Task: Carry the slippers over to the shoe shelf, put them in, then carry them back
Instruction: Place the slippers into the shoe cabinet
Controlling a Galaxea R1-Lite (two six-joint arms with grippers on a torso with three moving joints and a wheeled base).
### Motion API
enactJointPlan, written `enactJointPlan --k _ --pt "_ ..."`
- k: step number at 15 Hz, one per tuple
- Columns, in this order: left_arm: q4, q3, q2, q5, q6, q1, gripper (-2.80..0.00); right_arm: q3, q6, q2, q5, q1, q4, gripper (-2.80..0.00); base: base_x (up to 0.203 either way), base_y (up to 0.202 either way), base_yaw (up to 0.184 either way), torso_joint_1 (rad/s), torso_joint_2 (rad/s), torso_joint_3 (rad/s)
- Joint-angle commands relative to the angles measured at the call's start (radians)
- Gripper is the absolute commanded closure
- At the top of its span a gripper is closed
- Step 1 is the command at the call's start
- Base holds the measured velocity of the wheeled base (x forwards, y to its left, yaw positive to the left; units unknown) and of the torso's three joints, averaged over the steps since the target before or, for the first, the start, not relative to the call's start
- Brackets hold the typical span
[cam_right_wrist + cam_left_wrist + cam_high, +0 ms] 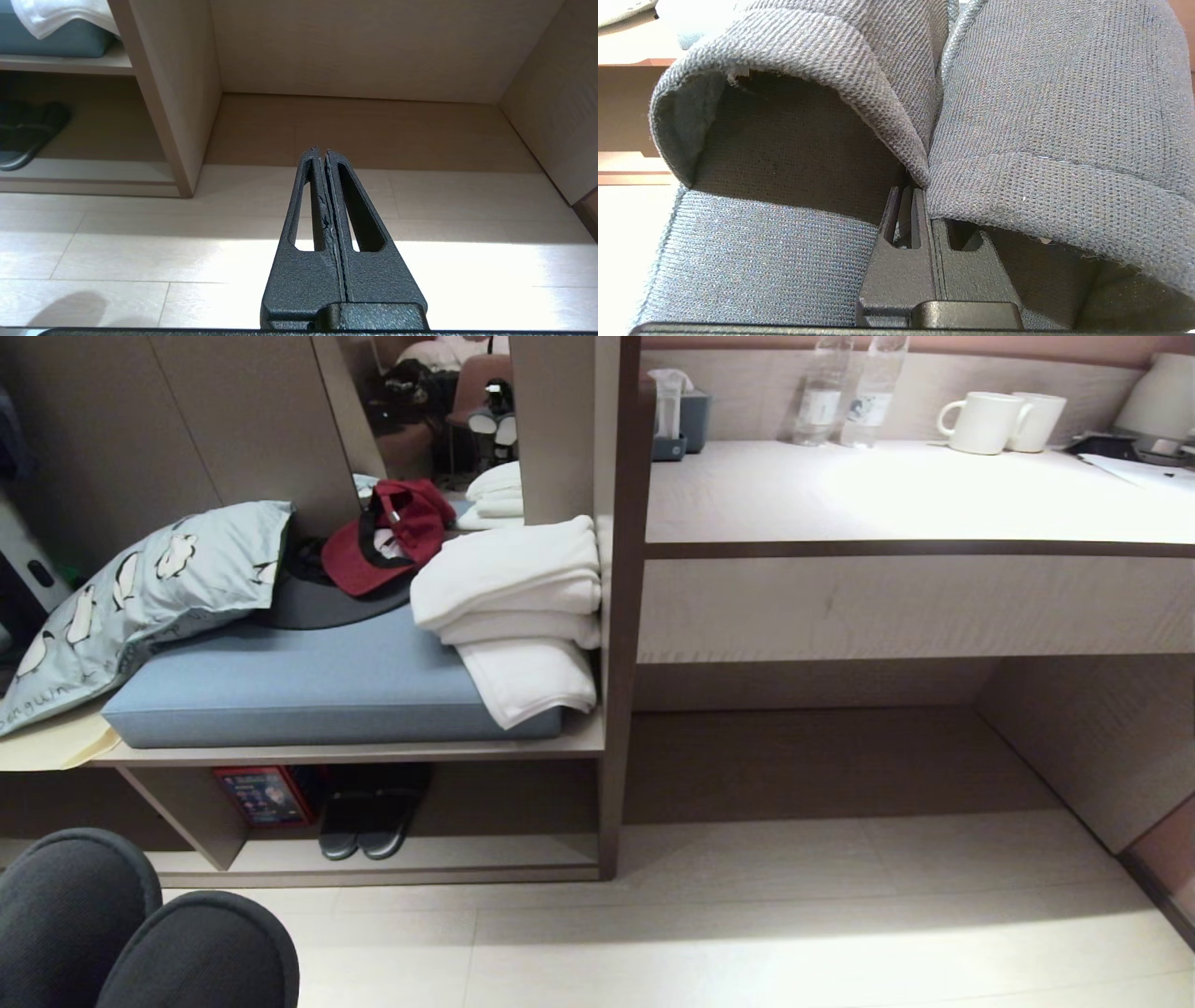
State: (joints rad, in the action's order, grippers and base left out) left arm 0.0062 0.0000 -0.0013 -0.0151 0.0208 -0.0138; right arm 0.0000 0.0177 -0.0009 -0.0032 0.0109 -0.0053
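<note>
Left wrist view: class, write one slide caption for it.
Left tool shut on the slippers, pinching their inner edges together.

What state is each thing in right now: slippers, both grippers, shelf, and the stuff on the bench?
slippers: held together, off the floor, short of the shelf.
left gripper: shut on the slippers' inner edges.
right gripper: shut, empty, over the floor.
shoe shelf: holds another dark pair; right side free.
towels: folded, stacked on the blue cushion.
red cap: lying on the bench.
</note>
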Motion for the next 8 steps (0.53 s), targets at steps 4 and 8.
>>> enactJointPlan --k 4,8 --pt "0.000 0.000 0.000 -0.002 -0.001 0.000 0.00 0.040 0.001 -0.039 0.000 0.000 0.000 0.00 0.000 0.000 0.000 0.003 0.00 -0.133" --pt "0.000 0.000 0.000 -0.002 -0.001 0.000 0.00 0.040 0.001 -0.039 0.000 0.000 -0.001 0.00 0.000 0.000 0.000 0.002 0.00 -0.192"
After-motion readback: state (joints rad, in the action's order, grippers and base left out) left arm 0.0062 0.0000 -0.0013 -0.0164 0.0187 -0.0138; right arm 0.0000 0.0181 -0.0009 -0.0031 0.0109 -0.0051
